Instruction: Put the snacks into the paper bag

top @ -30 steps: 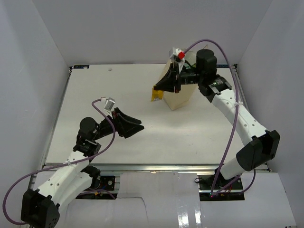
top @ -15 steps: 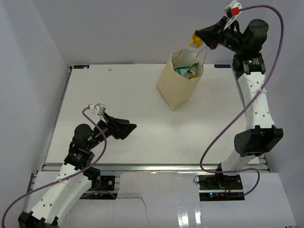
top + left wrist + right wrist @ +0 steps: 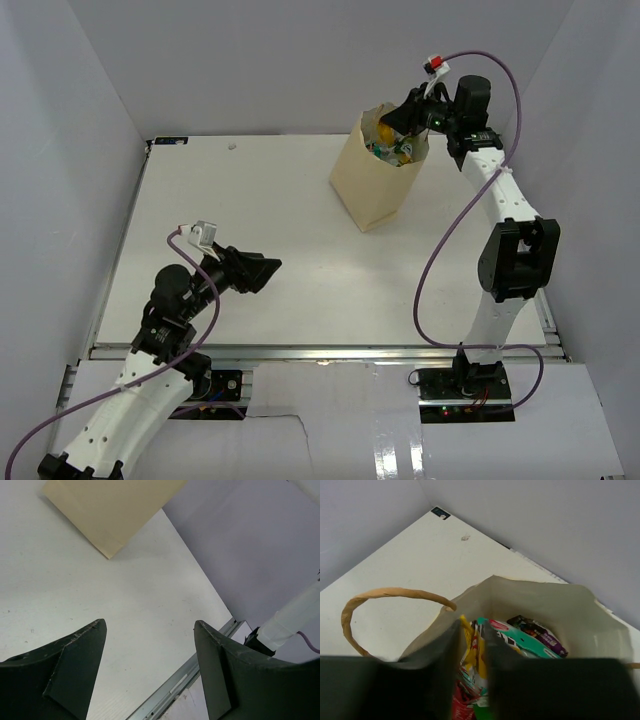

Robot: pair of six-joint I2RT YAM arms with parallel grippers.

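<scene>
The paper bag [image 3: 372,190] stands upright at the back of the table, its mouth open. Inside it lie snacks: a teal-white pouch [image 3: 520,637], a purple packet [image 3: 545,636] and a red wrapper [image 3: 460,700]. My right gripper [image 3: 392,118] hangs just over the bag's mouth [image 3: 545,605], its jaws narrow, with a yellow packet [image 3: 479,652] between them and reaching down into the bag. My left gripper [image 3: 268,268] hovers open and empty over the near left of the table, pointing toward the bag [image 3: 110,510], far from it.
A paper handle [image 3: 385,594] loops out from the bag's near rim. White walls enclose the table on three sides. The metal rail of the table's front edge [image 3: 200,670] runs below the left gripper [image 3: 150,625].
The right arm came down from high above the bag to its mouth, carrying the yellow packet. The left arm drew back slightly toward its base.
</scene>
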